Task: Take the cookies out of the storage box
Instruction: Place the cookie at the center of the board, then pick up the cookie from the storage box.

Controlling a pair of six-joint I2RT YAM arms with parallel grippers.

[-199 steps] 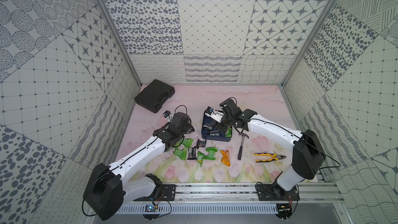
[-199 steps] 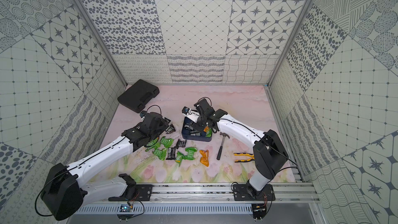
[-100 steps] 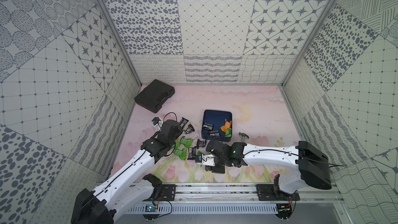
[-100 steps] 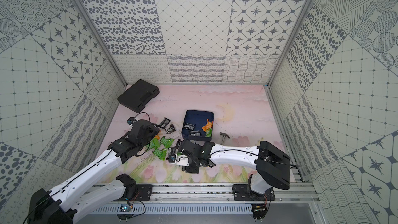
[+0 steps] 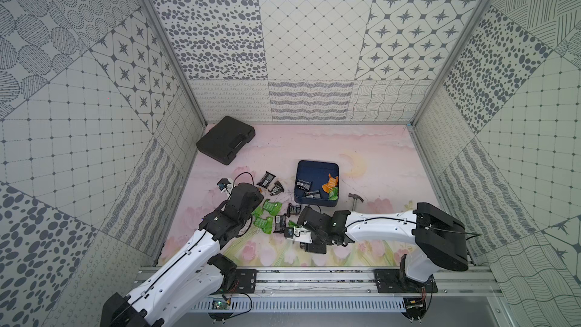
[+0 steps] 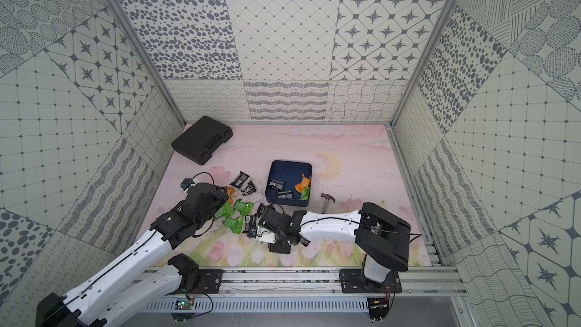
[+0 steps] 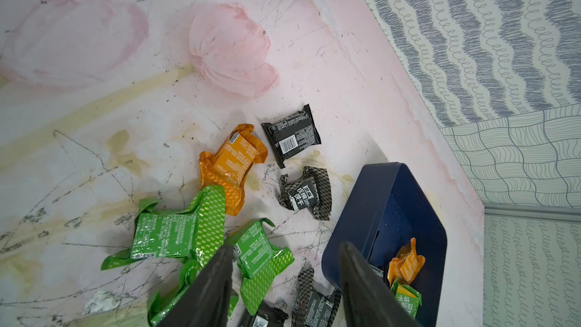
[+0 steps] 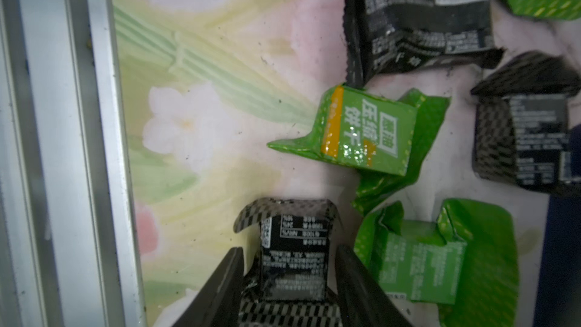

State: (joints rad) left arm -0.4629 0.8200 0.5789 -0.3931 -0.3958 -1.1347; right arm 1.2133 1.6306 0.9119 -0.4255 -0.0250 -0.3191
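In both top views the box [image 5: 317, 168] sits mid-table with a few cookies [image 5: 330, 183] inside; many more lie on the table [image 5: 377, 184] between the arms

In the left wrist view the left gripper [image 7: 285, 246] hangs half open and empty beside the box; reaching in, a finger could catch the low wall and shove it

In the right wrist view the right gripper [image 8: 287, 253] stands apart around a black packet [image 8: 294, 265], not pinching; lifting off might drag it

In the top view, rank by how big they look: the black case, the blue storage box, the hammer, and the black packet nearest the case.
1. black case
2. storage box
3. hammer and black packet: they look alike, and the hammer is partly hidden.
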